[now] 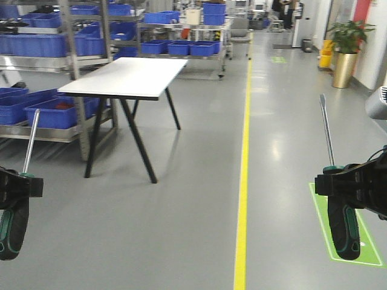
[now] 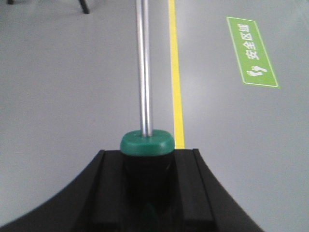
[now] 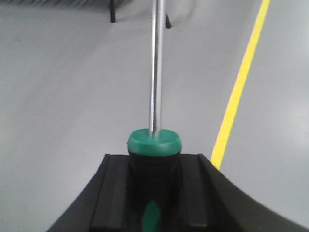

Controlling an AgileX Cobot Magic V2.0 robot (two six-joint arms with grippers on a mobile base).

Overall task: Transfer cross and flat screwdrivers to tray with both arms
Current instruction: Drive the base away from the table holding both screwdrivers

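Exterior front-facing view has both arms low at the frame's edges, each carrying a screwdriver. At lower left the left pincer point(image 1: 23, 183) is clamped across the green-and-black handle of the left screwdriver point(image 1: 30, 142). The handle hangs below the pincer and the steel shaft rises above it, leaning slightly right. Its tip type cannot be told. At right the right pincer point(image 1: 338, 181) grips the right screwdriver point(image 1: 327, 136) the same way, handle beneath and shaft upward, leaning slightly left. Its tip widens like a flat blade. Both tools are in the air over the grey floor, well apart from each other.

Each wrist view shows black fingers point(image 2: 108, 188) pressed against either side of the handle just under its green collar, with the shaft running straight out past the top of the frame.

On the floor a yellow line point(image 1: 243, 181) runs between the two tools, and a green sign point(image 1: 369, 254) lies behind the right handle. A white bench point(image 1: 127, 75) stands farther back on the left, in front of racks of blue bins point(image 1: 51, 115).
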